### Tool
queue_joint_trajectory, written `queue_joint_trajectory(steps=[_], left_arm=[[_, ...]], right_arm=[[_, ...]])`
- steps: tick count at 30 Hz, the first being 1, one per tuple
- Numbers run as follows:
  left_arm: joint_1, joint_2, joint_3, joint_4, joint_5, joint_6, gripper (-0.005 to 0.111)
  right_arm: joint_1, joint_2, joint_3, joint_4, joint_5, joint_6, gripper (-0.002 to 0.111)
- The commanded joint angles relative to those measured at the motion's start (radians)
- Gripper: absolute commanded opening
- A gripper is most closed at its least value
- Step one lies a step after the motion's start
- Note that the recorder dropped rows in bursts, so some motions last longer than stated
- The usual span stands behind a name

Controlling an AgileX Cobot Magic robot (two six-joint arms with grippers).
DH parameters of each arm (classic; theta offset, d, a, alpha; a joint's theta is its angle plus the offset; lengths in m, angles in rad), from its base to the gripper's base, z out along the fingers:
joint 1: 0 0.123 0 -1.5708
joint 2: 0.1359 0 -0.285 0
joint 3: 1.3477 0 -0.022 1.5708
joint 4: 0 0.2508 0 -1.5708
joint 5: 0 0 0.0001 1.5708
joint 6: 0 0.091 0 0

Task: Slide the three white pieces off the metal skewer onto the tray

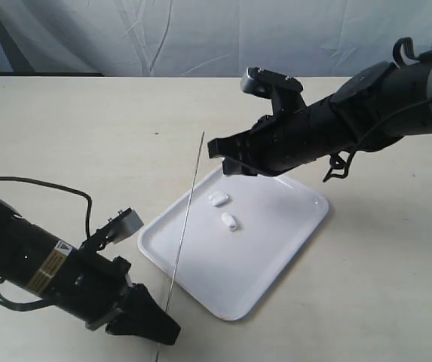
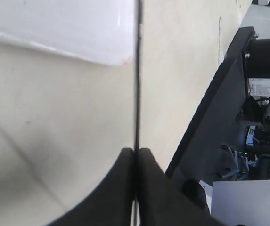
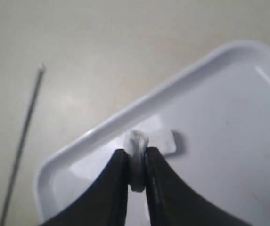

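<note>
Here, nearest the exterior camera, my left gripper (image 1: 163, 328) (image 2: 135, 151) has its jaws pressed together on the lower end of the skewer (image 1: 188, 207) (image 2: 137, 70), with no gap showing on either side of the rod in the left wrist view. From that grip the skewer runs straight and slanted away from me. In the exterior view it crosses the left corner of the tray (image 1: 276, 256) (image 2: 54, 28), and its far tip is free over the table (image 1: 65, 136). I cannot tell whether the rod touches the tray's rim where it crosses. The tray lies flat on the table at an angle, one corner toward my left arm. On its floor, in the far left part, the nearer piece (image 1: 229, 222) lies on its side, and the farther piece (image 1: 217, 199) lies just beyond it, apart from it and close to the far rim. Past these, my right gripper (image 1: 220, 157) (image 3: 137, 165) hangs over the tray's far left edge, its jaws clamped on the third piece (image 3: 137, 141), which sticks out a little beyond the fingertips. In the right wrist view one of the lying pieces shows on the tray just beside the held one, and the skewer (image 3: 21, 141) stands well off to the side over bare table. Farthest back, a pale cloth (image 1: 200, 38) hangs behind the table.
</note>
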Motion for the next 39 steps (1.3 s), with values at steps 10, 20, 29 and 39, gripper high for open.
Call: queue_joint_trajectory(steps=[10, 20, 29, 39], left_arm=[[-0.006, -0.009, -0.095, 0.031, 0.082, -0.087, 0.000], [-0.006, -0.006, -0.187, 0.031, 0.108, -0.108, 0.000], [-0.006, 0.082, -0.305, 0.031, 0.148, -0.132, 0.000], [-0.008, 0.154, -0.331, 0.031, 0.028, -0.149, 0.000]], right_arm=[[-0.003, 0.001, 0.104, -0.076, 0.011, 0.039, 0.021], [-0.003, -0.026, 0.104, -0.096, 0.118, 0.039, 0.041], [-0.003, -0.227, 0.104, -0.145, 0.160, 0.041, 0.041], [-0.003, -0.381, 0.104, -0.147, 0.167, 0.041, 0.041]])
